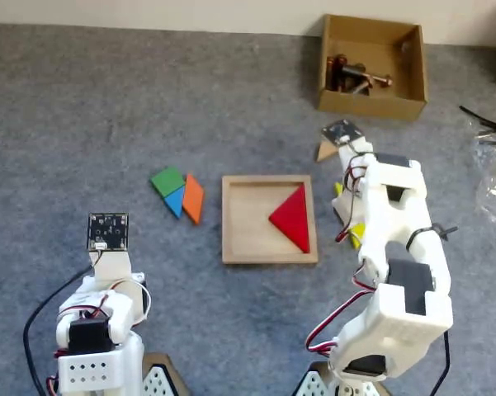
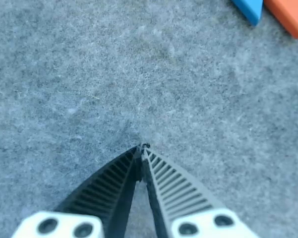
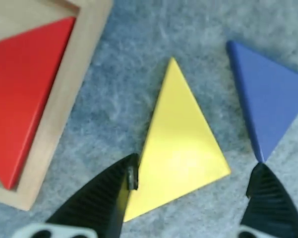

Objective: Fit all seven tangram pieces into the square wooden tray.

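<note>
A grey felt desk (image 1: 107,107) lies under me, with a pale strip of wall (image 1: 148,10) along the top of the high view. In the upper right of that frame stands an open cardboard box (image 1: 370,106) with a few coppery metal parts (image 1: 356,79) in it. The square wooden tray (image 1: 268,257) sits flat at the frame's middle. It holds one piece, the red triangle (image 1: 294,217), lying against the tray's right wall.

Left of the tray and apart from it, the green square (image 1: 167,181), the small blue triangle (image 1: 175,200) and the orange parallelogram (image 1: 193,198) lie bunched together. A tan triangle (image 1: 325,151) lies on the felt below the box, just beside the wrist of my right arm (image 1: 396,247), which stretches up the right side of the frame beside the tray.

My right fingers (image 3: 196,171) are spread wide and hold nothing. They straddle the yellow triangle (image 3: 181,148), which lies flat on the felt just outside the tray's wall. One finger is at that triangle's tray-side edge. The other is at the tip of the dark blue triangle (image 3: 268,106), which lies near the yellow one with a strip of felt between them.

My left arm (image 1: 95,330) is in the lower left of the frame, well apart from the tray. My left fingers (image 2: 142,148) are pressed together with nothing between them, over the felt.
</note>
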You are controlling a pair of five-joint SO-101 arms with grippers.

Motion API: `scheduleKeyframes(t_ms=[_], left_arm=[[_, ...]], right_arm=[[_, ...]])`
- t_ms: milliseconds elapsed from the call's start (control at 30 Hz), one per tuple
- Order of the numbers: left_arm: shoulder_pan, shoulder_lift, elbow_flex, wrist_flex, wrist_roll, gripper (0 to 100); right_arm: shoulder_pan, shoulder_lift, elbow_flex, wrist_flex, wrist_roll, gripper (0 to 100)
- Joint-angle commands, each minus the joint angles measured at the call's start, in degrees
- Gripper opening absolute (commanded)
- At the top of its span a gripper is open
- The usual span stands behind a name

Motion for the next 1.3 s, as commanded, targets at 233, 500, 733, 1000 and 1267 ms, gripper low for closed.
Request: scheduleKeyframes(t_ms=[233, 500, 733, 1000, 1267], left_arm=[[-0.48, 0.4, 1.19, 0.44, 0.09, 0], [-0.48, 0.4, 1.19, 0.44, 0.09, 0], [-0.48, 0.4, 1.19, 0.44, 0.09, 0], [-0.48, 0.4, 1.19, 0.44, 0.09, 0], [-0.48, 0.4, 1.19, 0.44, 0.09, 0]], right_arm=[[-0.31, 6.55, -1.01, -1.63, 0.62, 32.7], [-0.31, 7.6, -1.01, -1.36, 0.44, 32.5], [-0.31, 7.52, -1.01, -1.1, 0.35, 31.4], [-0.22, 7.52, -1.19, 2.59, -1.32, 26.9], [-0.4, 7.43, -1.27, 2.68, -10.2, 26.9]])
